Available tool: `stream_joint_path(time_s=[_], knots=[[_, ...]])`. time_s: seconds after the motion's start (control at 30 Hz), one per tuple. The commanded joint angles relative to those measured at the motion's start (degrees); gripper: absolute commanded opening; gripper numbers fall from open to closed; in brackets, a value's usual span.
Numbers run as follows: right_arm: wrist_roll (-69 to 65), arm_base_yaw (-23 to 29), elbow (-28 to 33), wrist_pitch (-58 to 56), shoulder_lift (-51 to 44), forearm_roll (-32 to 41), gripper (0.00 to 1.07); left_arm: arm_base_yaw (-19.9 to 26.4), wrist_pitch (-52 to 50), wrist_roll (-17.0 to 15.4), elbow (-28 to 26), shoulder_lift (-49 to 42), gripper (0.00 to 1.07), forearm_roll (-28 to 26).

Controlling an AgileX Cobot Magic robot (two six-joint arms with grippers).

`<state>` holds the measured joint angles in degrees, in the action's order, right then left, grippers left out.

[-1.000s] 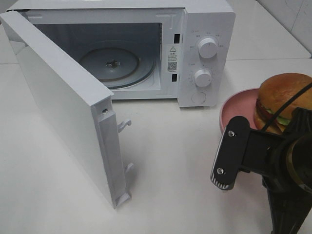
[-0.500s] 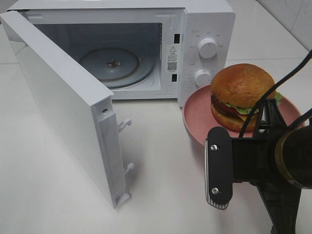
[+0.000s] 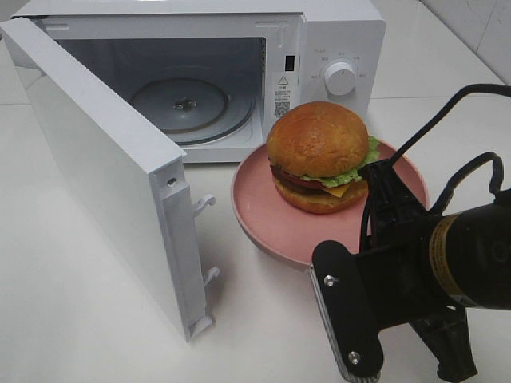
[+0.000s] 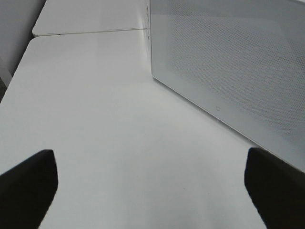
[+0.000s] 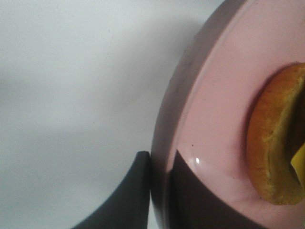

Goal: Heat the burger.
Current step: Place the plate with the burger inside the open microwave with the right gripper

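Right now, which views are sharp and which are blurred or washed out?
Exterior high: evenly lit, burger and microwave crisp. Left wrist: white table nearly featureless, left hand shows as dark blurs. Right wrist: too close, pink plate and burger soft, small glint on the plate.

It looks like a kitchen: a white microwave (image 3: 335, 48), door open, on a white counter (image 3: 80, 319) beside a tiled wall (image 3: 479, 24).

Exterior high: above the front, looking down on the microwave (image 3: 339, 48) and table (image 3: 80, 319).
Left wrist: low over the table, facing the door (image 4: 228, 62).
Right wrist: very close on the pink plate (image 5: 209, 95) rim.
Shared: exterior high and left wrist, the door; exterior high and right wrist, the pink plate and burger (image 3: 318, 140).
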<state>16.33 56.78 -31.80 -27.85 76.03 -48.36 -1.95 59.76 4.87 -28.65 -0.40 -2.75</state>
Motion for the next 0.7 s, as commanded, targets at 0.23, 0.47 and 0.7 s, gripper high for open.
stream_joint_path(time_s=[0.23,0.47,0.7], knots=[[9.97,-0.06,-0.17,5.84,-0.69,-2.58,0.04,-0.23,-0.17,-0.17,0.11,-1.26,1.0,0.0],[18.22,-4.7,-0.17,10.6,-0.69,0.92,0.0,-0.23,-0.17,-0.17,0.11,-1.26,1.0,0.0],[33.23,-10.66,-0.17,15.3,-0.69,11.8,0.0,-0.23,-0.17,-0.17,0.11,-1.26,1.0,0.0]])
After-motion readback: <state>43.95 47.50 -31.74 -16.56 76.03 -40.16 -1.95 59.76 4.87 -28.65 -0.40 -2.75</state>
